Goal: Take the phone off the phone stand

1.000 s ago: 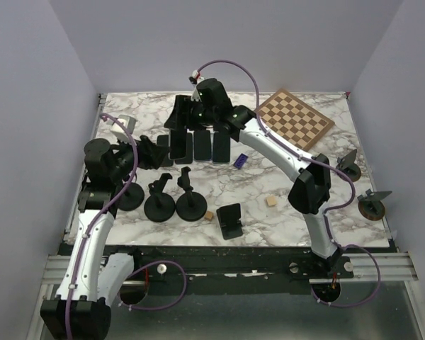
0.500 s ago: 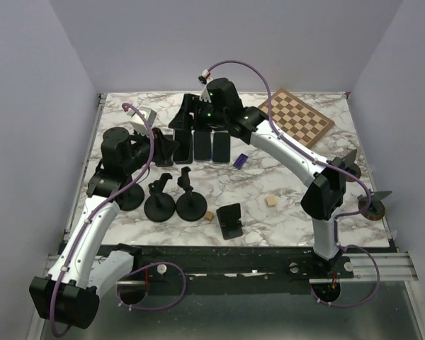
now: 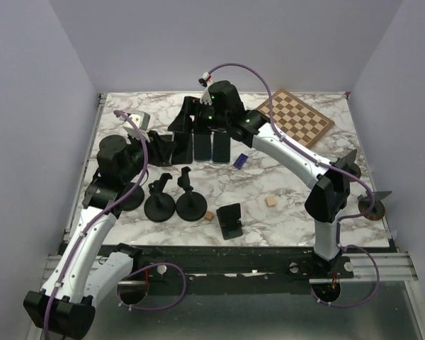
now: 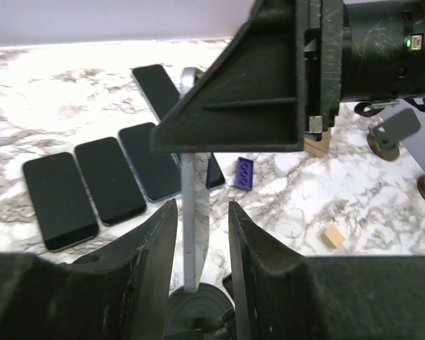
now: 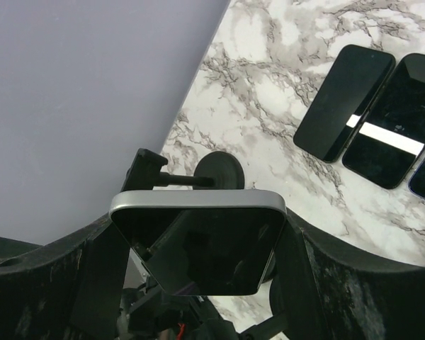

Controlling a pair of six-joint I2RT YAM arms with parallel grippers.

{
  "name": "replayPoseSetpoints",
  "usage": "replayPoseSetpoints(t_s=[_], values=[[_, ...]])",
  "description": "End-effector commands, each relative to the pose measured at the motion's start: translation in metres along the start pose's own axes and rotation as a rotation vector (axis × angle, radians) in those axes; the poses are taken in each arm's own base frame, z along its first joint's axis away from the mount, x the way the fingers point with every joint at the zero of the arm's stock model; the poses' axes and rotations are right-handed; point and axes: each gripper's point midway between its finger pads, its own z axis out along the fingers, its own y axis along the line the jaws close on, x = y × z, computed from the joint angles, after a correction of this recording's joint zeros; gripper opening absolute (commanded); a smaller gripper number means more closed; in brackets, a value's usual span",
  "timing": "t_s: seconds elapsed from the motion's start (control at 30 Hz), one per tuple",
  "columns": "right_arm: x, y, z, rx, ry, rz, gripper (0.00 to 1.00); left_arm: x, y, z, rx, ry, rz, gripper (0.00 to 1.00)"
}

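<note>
R claw clamped across phone, which is held in the air, out of phone stand, rear-left of worktop. L claw part-open, straddling phone's lower edge; can't tell if touching.

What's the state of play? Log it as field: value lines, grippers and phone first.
right gripper: shut on the phone, one finger on each side edge
left gripper: fingers either side of a grey strip standing upright; contact unclear
phone stand: round base directly under that strip
phone seated or lifted: lifted
spare phones: four lying flat, side by side
other items: chessboard, purple brick, wooden cube
</note>
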Motion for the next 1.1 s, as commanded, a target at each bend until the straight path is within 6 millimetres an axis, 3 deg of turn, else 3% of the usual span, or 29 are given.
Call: replayPoseSetpoints(t_s=[0.0,0.23,0.4,0.53,0.6,0.73,0.87,0.93,1.07], values=[[-0.023,0.04,-0.024,-0.121,-0.061,-0.015,0.01,-0.005,0.015,-0.014,-0.103,-0.068,-0.013,0.44],[-0.022,0.048,-0.025,-0.169,-0.053,-0.002,0.01,0.014,0.018,0.002,-0.09,0.05,-0.026,0.44],[-0.022,0.05,-0.026,-0.179,-0.054,-0.002,0.01,0.015,0.018,0.015,-0.068,0.066,-0.036,0.27],[-0.02,0.048,-0.027,-0.174,-0.056,-0.015,0.01,0.008,0.01,0.022,-0.018,0.043,-0.033,0.01],[-0.02,0.044,-0.027,-0.171,-0.059,-0.014,0.04,0.005,0.007,0.027,0.003,0.033,-0.046,0.0],[-0.028,0.031,-0.031,-0.173,-0.085,0.004,0.6,0.002,0.005,0.038,0.026,0.024,-0.091,0.0],[-0.045,-0.004,-0.043,-0.108,-0.118,0.034,0.98,-0.003,0.019,0.052,-0.009,0.026,-0.141,0.0],[-0.059,-0.035,-0.057,-0.032,-0.164,0.065,1.0,-0.007,0.027,0.061,-0.021,0.036,-0.176,0.0],[-0.089,-0.095,-0.108,0.122,-0.299,0.074,1.0,-0.011,0.04,0.089,-0.027,0.102,-0.201,0.0]])
